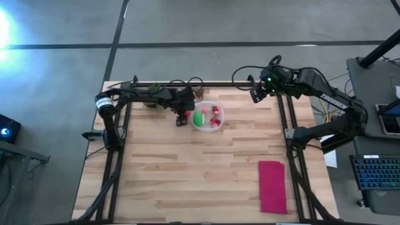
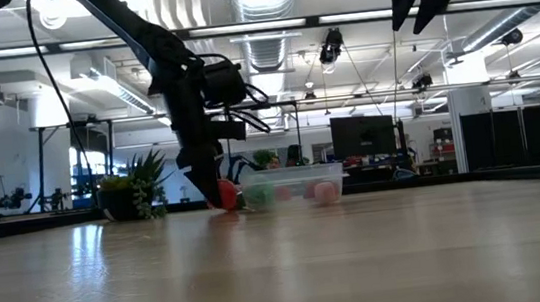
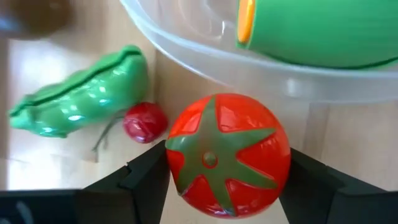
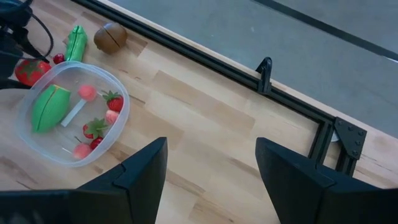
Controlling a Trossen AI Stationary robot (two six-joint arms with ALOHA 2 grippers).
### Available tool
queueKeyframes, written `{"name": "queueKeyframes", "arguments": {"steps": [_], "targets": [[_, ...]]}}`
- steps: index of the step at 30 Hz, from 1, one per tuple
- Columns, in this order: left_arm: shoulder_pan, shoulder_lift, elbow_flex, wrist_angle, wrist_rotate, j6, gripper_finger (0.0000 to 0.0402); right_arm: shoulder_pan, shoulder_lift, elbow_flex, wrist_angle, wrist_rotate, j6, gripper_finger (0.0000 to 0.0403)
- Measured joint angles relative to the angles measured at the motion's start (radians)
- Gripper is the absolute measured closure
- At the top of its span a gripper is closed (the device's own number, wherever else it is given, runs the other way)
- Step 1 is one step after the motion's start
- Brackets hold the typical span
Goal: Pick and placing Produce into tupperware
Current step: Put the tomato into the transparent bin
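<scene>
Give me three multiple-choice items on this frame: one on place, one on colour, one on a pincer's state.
1. Where is the green pea pod?
A. inside the tupperware
B. on the table outside the tupperware
C. on the magenta cloth

2. What colour is the piece between the left pincer's fingers?
A. red with a green star top
B. brown
C. all green

3. How is the right pincer?
A. shut on a strawberry
B. open and empty, raised
C. resting in the tupperware

Key: 1 B, the pod lies beside the tupperware in the right wrist view. 2 A, the left pincer grips the tomato. 3 B, the right pincer shows spread fingers with nothing between.
</scene>
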Motion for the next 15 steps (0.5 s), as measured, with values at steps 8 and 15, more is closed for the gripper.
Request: {"name": "queueKeyframes", "arguments": {"steps": [8, 15], "targets": [[-0.008, -0.116, 0.014, -0.075, -0.012, -0.040, 0.0172, 0.000, 0.000, 0.000, 0.000, 0.000, 0.000, 0.0165], [-0.067, -0.200, 0.089, 0.033, 0.019, -0.079, 0.0172, 0.000, 0.000, 0.000, 0.005, 0.000, -0.001, 0.0165]]}}
